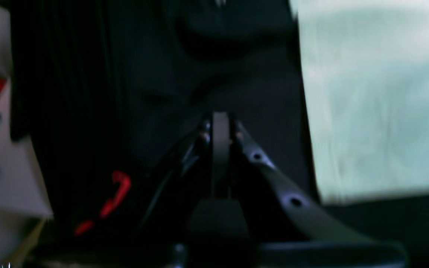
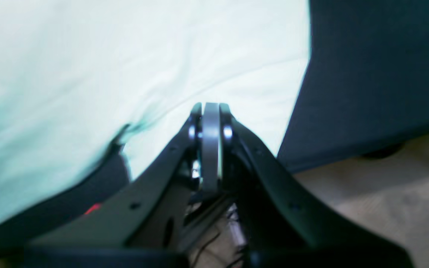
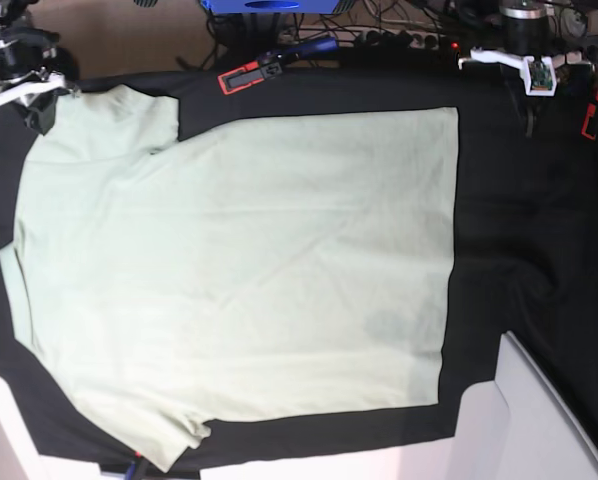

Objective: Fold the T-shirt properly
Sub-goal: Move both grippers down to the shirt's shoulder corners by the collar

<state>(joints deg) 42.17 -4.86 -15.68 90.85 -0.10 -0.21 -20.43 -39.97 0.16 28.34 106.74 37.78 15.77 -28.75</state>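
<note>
Both grippers closed and empty, shirt spread flat and unfolded on the counter.

Right gripper (image 2: 210, 111) has its jaws pressed together on nothing, hovering at the sleeve end of the T-shirt (image 3: 249, 270); left gripper (image 1: 220, 123) is likewise shut over bare black cloth (image 3: 539, 250), just beside the hem edge. Beyond them the shirt lies full length on the counter, collar end toward the right arm. It looks light, limp and apt to wrinkle or drag, so a pinch at the hem corners or sleeve edges, lifting one layer cleanly, seems the best hold.
</note>
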